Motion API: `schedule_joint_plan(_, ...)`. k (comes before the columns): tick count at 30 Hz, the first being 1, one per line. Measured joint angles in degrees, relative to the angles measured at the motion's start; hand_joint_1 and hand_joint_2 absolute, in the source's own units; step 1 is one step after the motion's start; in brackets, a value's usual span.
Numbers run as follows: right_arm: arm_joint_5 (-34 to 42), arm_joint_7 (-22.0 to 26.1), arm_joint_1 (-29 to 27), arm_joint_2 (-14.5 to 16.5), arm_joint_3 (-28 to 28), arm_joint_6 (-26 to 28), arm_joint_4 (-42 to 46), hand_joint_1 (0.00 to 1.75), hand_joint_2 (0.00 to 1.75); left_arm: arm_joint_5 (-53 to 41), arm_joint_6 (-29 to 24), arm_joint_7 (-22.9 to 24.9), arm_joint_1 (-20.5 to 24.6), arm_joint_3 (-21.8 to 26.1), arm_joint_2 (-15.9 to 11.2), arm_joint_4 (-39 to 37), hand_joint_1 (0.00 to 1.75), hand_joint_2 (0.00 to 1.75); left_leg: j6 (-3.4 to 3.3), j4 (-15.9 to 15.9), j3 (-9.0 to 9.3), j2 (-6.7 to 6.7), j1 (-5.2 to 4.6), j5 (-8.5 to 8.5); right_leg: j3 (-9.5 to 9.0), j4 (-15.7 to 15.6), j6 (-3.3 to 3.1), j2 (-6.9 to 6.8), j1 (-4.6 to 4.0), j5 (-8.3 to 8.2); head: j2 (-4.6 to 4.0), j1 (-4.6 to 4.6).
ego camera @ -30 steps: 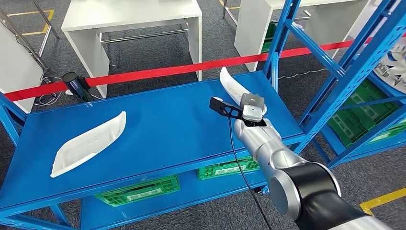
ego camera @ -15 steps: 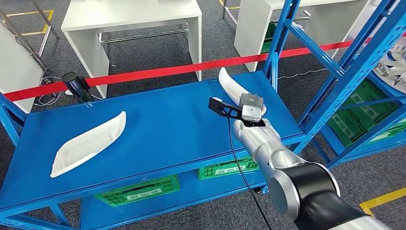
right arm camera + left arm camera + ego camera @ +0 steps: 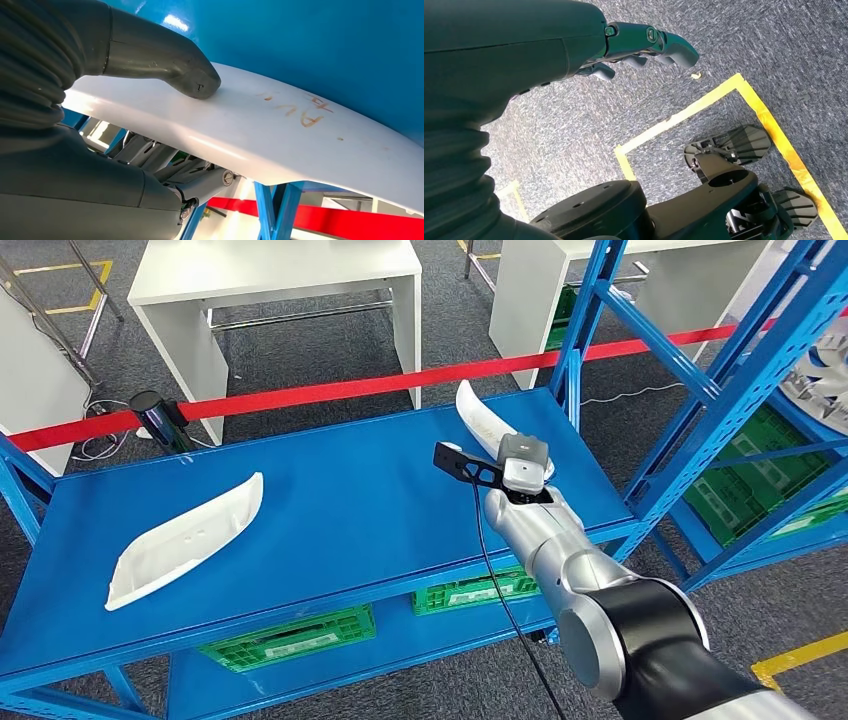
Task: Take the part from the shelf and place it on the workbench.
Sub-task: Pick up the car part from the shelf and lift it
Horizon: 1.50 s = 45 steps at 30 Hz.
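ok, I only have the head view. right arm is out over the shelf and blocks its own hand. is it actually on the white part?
Observer: Yes. In the right wrist view the thumb presses on top of the white part, with the other fingers underneath it.
Operator: Any marks on that part?
Observer: Orange handwriting on its surface, too faint to read.
Operator: Left hand?
Observer: The left hand hangs over grey carpet with yellow floor tape, holding nothing, fingers apart.
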State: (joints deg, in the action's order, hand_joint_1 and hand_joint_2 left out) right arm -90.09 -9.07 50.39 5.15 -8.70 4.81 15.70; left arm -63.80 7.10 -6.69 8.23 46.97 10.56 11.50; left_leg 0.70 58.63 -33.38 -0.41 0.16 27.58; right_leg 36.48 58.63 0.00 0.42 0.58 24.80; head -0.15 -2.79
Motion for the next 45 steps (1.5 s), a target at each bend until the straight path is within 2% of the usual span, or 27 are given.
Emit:
schedule_joint_plan(8,0.03,-0.26,1.38,0.3,-0.05,0.1,-0.1,1.75,1.75,0.39,0.0,-0.04,0.01,0.01,0.02,0.0,0.0,1.75,0.0,0.0,-0.01,0.0,0.0,0.0,0.01,0.01,0.0,0.0,0.01,-0.01,0.0,0.0)
schedule_joint_plan(18,0.04,-1.27,11.07,1.86,-2.39,-0.4,-0.08,1.75,1.75,0.57,0.0,0.84,0.36,0.05,0.51,-0.02,0.0,1.75,0.01,0.0,-0.03,0.0,0.0,-0.02,0.05,0.05,0.02,0.0,0.01,-0.03,0.0,0.01)
schedule_joint_plan(24,0.04,-1.79,15.02,2.63,-3.45,-0.96,-0.07,1.75,1.75,0.57,0.0,0.55,0.88,0.07,0.6,-0.02,0.0,1.75,0.01,0.0,-0.04,-0.04,0.0,-0.02,0.05,0.05,0.02,-0.01,0.01,-0.03,0.0,0.02)
schedule_joint_plan(45,0.09,-2.24,15.65,2.72,-3.5,-1.11,-0.07,1.75,1.75,0.16,0.0,0.54,0.88,0.07,0.77,-0.02,0.0,1.75,0.02,0.0,-0.04,-0.02,0.0,-0.02,0.06,0.05,0.02,0.0,0.01,-0.03,0.0,0.02)
